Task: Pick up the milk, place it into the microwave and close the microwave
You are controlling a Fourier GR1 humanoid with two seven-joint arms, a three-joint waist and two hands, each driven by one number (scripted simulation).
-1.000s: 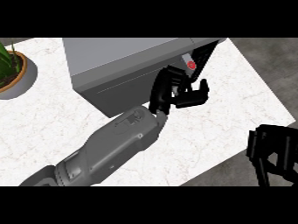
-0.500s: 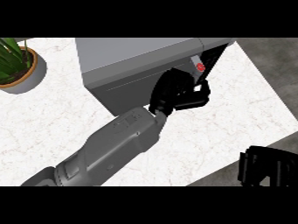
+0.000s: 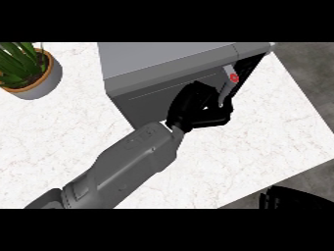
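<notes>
- Microwave [image 3: 162, 66]: grey box at the back of the white marbled counter [image 3: 271, 132], dark control panel on the right of its front.
- Door [image 3: 250, 73]: grey front panel left of the dark control panel, shut.
- Milk [image 3: 231, 83]: not in view.
- Left hand [image 3: 195, 108]: black, on a grey forearm crossing from lower left; fingers at the door handle's lower end.
- Right hand [image 3: 296, 198]: dark shape at the lower right edge, off the counter; cannot tell how its fingers stand.
- Potted plant [image 3: 21, 68]: green leaves, grey pot, far left corner.
</notes>
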